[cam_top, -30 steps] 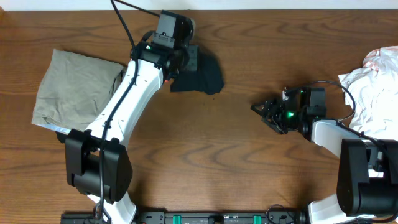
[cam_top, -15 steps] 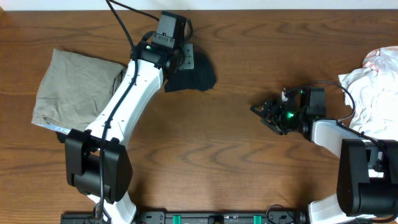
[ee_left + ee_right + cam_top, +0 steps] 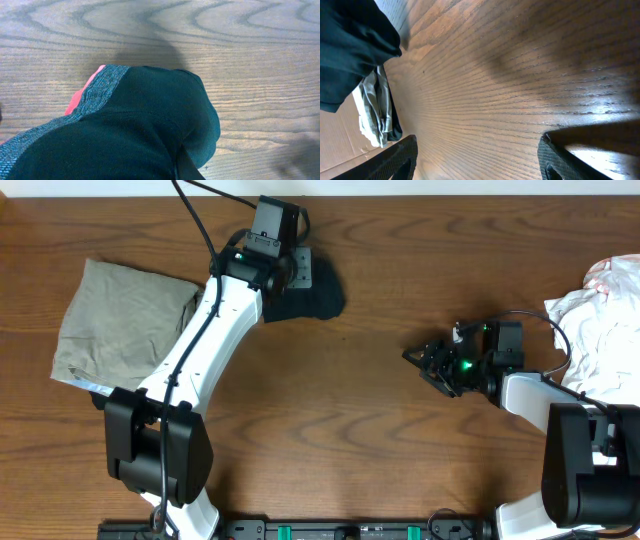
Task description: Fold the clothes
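Note:
A dark teal garment with a grey-blue waistband and a red strip hangs bunched from my left gripper above the table at the back centre. My left gripper is shut on its near edge. In the left wrist view the garment fills the lower left, and one finger tip shows against the cloth. My right gripper is open and empty, low over bare wood right of centre. Its two fingers frame the table, with the dark garment far off.
A folded khaki garment lies at the left; it also shows in the right wrist view. A pile of white clothes sits at the right edge. The table is brown wood.
My left gripper has pulled the dark garment a little to the left and back, holding it above the table. The right arm has not moved.

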